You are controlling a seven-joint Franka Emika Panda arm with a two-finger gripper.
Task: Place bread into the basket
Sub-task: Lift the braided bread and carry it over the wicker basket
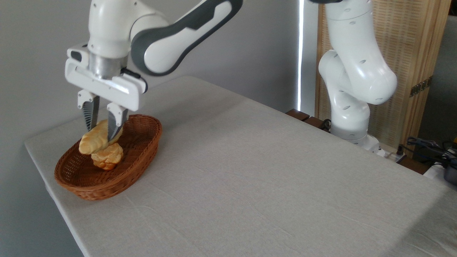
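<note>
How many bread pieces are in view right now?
2: the bread held by the gripper over the basket, and a round bun inside it. Others could be hidden.

One loaf (93, 140), one bun (107, 157), one basket (89, 187).

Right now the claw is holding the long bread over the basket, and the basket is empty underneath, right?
Not quite. The claw does hold the long bread over the basket, but the basket isn't empty: the camera view shows a small round bun lying in it, just under the bread.
</note>
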